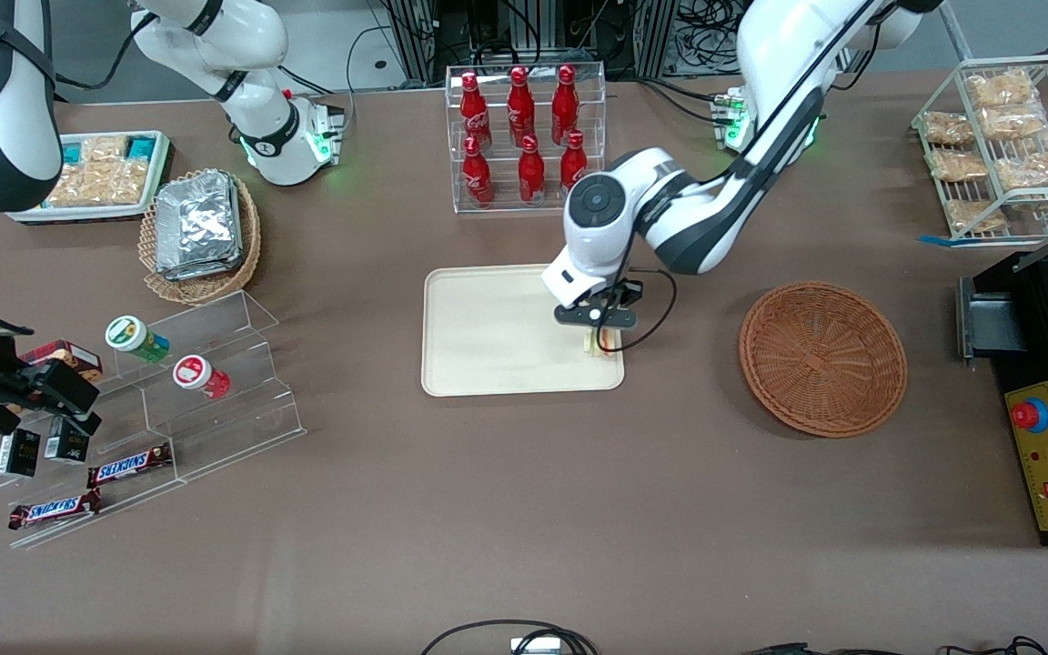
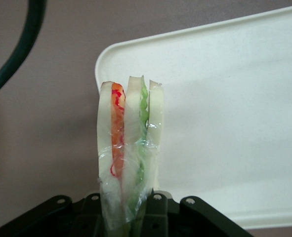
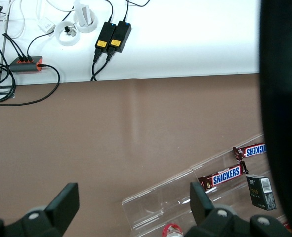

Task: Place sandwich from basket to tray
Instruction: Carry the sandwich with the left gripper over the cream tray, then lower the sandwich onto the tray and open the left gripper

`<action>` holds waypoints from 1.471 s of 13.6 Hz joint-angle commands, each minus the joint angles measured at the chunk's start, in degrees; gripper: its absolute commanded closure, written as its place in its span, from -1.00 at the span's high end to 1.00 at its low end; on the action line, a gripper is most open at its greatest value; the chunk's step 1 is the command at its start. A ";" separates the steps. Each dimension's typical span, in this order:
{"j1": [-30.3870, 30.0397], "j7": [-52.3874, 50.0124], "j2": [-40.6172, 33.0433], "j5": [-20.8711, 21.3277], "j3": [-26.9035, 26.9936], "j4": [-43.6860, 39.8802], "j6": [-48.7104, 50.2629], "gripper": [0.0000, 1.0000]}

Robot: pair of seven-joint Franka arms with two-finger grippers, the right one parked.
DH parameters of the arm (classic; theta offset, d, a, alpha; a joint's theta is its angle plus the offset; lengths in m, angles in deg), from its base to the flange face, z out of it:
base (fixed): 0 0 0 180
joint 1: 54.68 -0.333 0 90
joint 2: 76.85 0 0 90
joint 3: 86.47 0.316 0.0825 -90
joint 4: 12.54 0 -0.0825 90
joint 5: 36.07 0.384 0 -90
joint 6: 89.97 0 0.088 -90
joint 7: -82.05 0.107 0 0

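The sandwich [image 2: 128, 133], a clear-wrapped wedge of pale bread with orange, red and green layers, stands on edge between the fingers of my left gripper [image 2: 128, 210], which is shut on its wrapped end. It hangs over the corner of the beige tray [image 2: 225, 108] that lies nearest the basket. In the front view the gripper [image 1: 599, 329] is low over that tray corner with the sandwich [image 1: 606, 344] showing just under it. The rest of the tray [image 1: 488, 327] is bare. The reddish-brown wicker basket [image 1: 822, 357] sits empty beside the tray, toward the working arm's end of the table.
A clear rack of red bottles [image 1: 524, 136] stands farther from the front camera than the tray. A tan wicker basket with foil packets [image 1: 201, 232], a white snack tray [image 1: 101, 177] and a clear stepped stand [image 1: 151, 409] lie toward the parked arm's end. A wire rack [image 1: 1002, 150] and a black control box [image 1: 1047, 455] lie toward the working arm's end.
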 commanded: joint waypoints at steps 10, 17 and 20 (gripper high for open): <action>3.68 -4.35 8.79 3.06 0.49 -4.25 -1.04 0.62; 2.89 -7.78 7.03 2.36 0.75 -9.06 3.33 0.99; -0.09 -7.78 6.68 2.01 0.67 -15.74 10.11 0.99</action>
